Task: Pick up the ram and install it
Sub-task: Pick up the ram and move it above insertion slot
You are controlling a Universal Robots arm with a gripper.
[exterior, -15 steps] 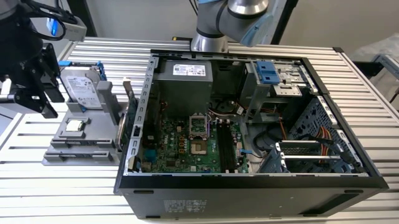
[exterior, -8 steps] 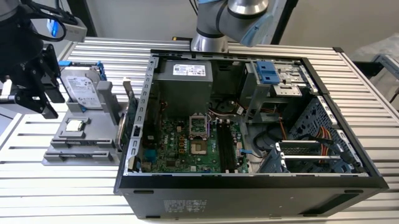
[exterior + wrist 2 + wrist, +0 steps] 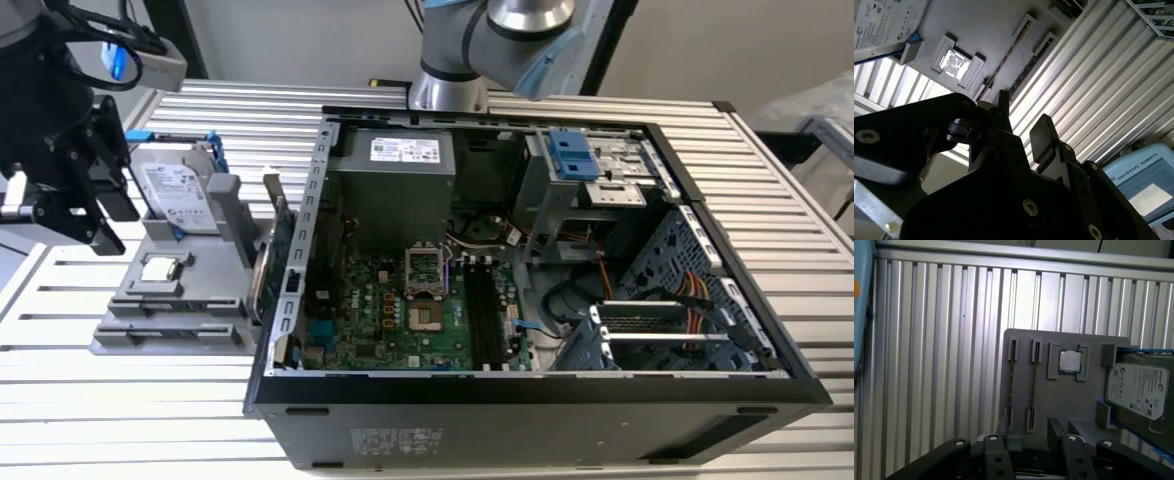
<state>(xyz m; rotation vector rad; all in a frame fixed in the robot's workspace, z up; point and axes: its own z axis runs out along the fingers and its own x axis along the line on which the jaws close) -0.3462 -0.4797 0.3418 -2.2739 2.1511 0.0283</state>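
Observation:
Two ram sticks stand on edge in the slots of a grey holder (image 3: 1074,405), seen as thin lines in the first wrist view, ram (image 3: 1013,385) and ram (image 3: 1034,385). The second wrist view shows them too, ram (image 3: 1021,47). In the exterior view the ram (image 3: 279,220) stands across the holder's front end. My black gripper (image 3: 87,200) hangs above the table at the exterior view's left, off the holder. It is open in both wrist views, gripper (image 3: 1026,440), gripper (image 3: 1021,120), with nothing between its fingers.
The holder also carries a silver hard drive (image 3: 171,185) with blue brackets and a small square chip (image 3: 160,268). An open computer case (image 3: 534,400) fills the middle, its motherboard memory slots (image 3: 483,312) exposed. The arm's base (image 3: 447,60) stands behind the case on the ribbed metal table (image 3: 80,400).

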